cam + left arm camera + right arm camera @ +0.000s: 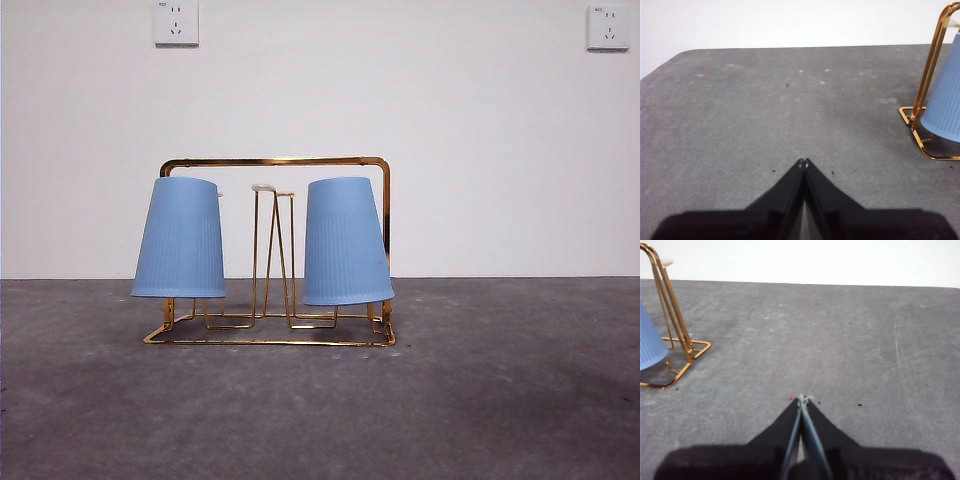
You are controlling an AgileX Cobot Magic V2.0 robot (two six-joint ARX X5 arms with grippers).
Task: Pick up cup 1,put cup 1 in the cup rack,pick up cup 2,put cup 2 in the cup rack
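Two blue ribbed cups hang upside down on the gold wire cup rack [275,161] in the front view. One cup [181,238] sits on the rack's left end, the other cup [346,241] on its right end. White-tipped prongs stand bare between them. My left gripper [803,162] is shut and holds nothing, hovering over bare table with the rack's end [928,75] and a cup [946,107] off to its side. My right gripper [803,398] is also shut and holds nothing, with the rack's other end [670,305] and a cup [649,342] to its side. Neither arm shows in the front view.
The rack stands mid-table on a grey mottled tabletop [500,400]. A white wall runs behind it with two sockets [176,22] [608,27] high up. Open table lies around both grippers.
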